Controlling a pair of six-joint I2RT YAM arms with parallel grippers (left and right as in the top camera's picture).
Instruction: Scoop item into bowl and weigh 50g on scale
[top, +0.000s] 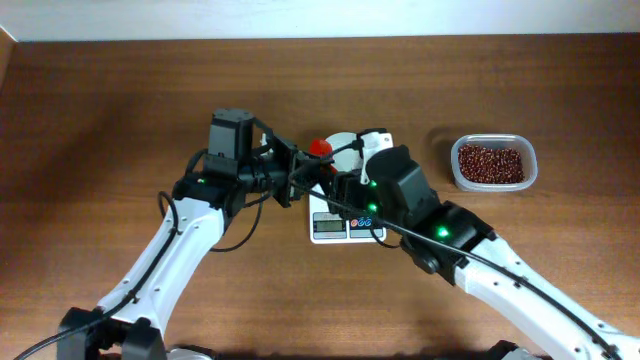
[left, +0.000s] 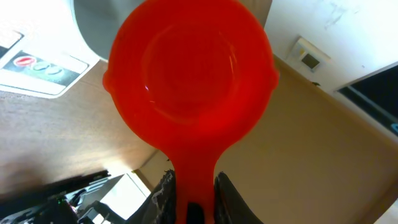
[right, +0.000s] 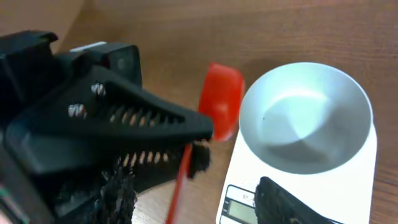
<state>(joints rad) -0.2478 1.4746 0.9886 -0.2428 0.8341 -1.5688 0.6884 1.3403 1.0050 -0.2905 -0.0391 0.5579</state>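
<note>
Scooping hasn't begun: your left gripper (left: 194, 194) clamps the empty scoop (left: 189, 68) beside the empty bowl (right: 305, 118). Next you must reach the beans (top: 490, 163). The right gripper (top: 368, 150) is open.

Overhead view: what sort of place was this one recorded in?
Probably an indoor robot test bench: a wooden table, a digital scale carrying a white bowl, and a clear tub of beans.

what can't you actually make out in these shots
- scale display reading: too small overhead; cut off by the bottom edge in the right wrist view.
- bowl: overhead, mostly hidden by both arms.
</note>
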